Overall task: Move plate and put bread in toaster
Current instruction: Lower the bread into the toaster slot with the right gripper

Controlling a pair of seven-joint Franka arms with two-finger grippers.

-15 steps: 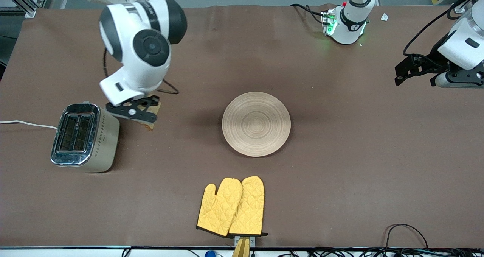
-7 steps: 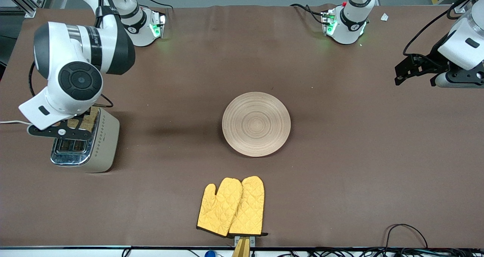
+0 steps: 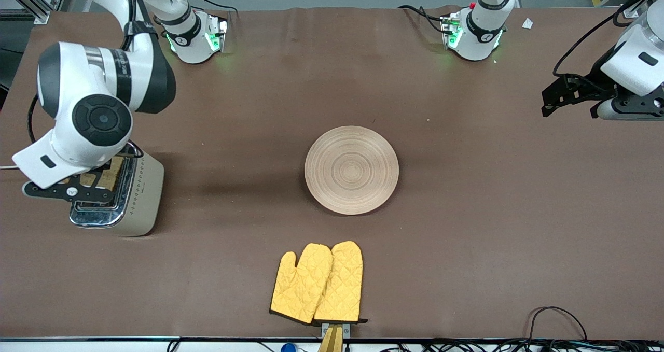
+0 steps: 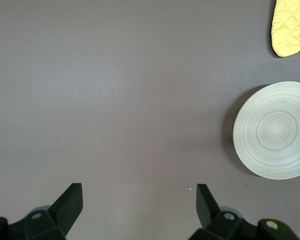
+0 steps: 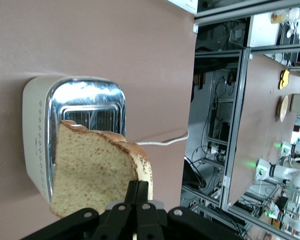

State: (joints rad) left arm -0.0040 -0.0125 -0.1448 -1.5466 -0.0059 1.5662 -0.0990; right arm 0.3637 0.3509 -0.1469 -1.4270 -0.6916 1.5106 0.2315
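The toaster [image 3: 141, 196] stands at the right arm's end of the table, chrome top up. My right gripper [image 3: 100, 179] is over its slots, shut on the crust edge of the bread [image 3: 112, 171]. In the right wrist view the gripper [image 5: 143, 193] holds the bread [image 5: 92, 170] upright just over the toaster [image 5: 85, 102]. The bread covers part of the slots. The plate [image 3: 351, 169] lies bare at mid-table and also shows in the left wrist view [image 4: 275, 131]. My left gripper [image 3: 556, 101] waits open and empty over the left arm's end of the table [image 4: 140, 196].
A pair of yellow oven mitts [image 3: 319, 282] lies nearer the front camera than the plate, close to the table's edge; one shows in the left wrist view [image 4: 289, 26]. The toaster's white cord [image 5: 162, 141] trails off the table's end.
My right gripper has carried the bread from beside the toaster to over its slots, then a little farther toward the table's end. The left arm and the plate have not moved.
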